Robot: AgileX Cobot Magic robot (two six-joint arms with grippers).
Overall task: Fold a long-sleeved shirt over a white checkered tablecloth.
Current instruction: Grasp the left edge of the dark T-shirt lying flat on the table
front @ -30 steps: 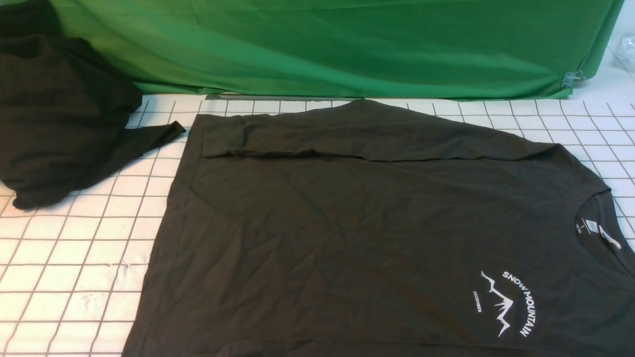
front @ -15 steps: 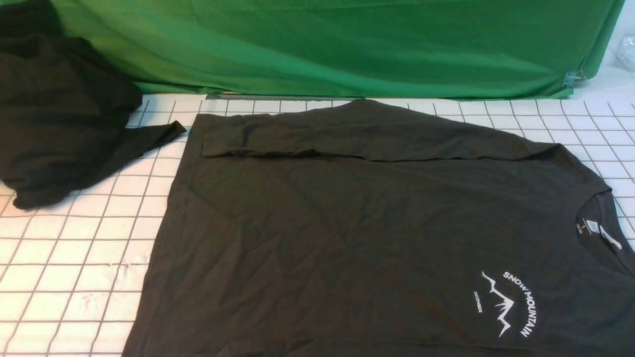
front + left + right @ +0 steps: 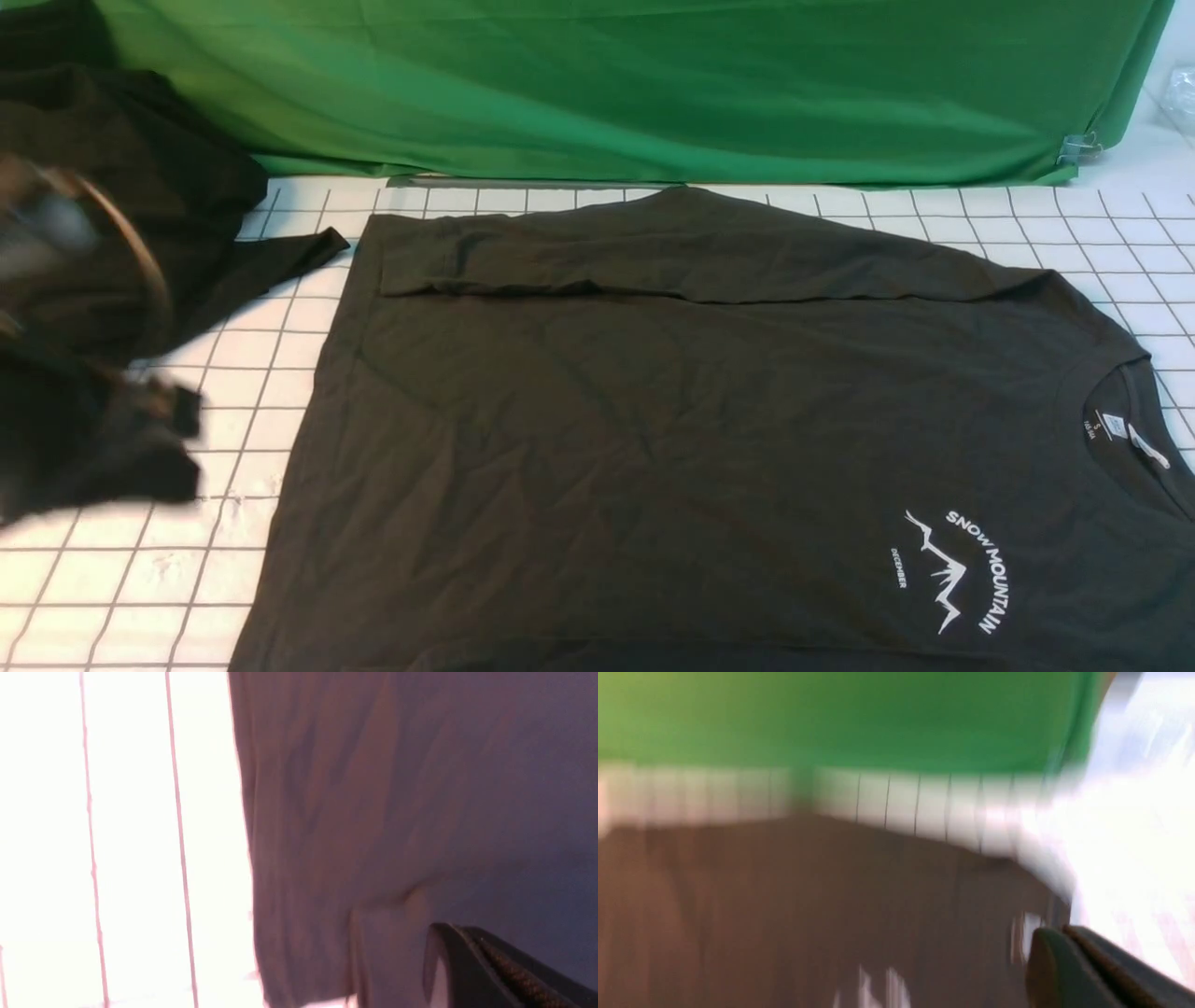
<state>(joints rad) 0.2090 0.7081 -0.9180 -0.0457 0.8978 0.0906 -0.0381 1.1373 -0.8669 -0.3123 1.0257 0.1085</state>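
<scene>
Here the left gripper (image 3: 448, 961) hangs low, jaws pressed together, empty; the right gripper (image 3: 1048, 952) is likewise closed, the dark charcoal-grey long-sleeved shirt (image 3: 784, 905) ahead of its jaws.

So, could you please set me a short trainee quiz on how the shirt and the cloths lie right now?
1. True or false: one sleeve of the long-sleeved shirt lies folded across its body.
2. What colour is the backdrop cloth beyond the white checkered tablecloth? A red, B green, C blue.
3. Fill in: the shirt's collar lies toward the robot's ____.
Key: 1 true; 2 B; 3 right.
</scene>
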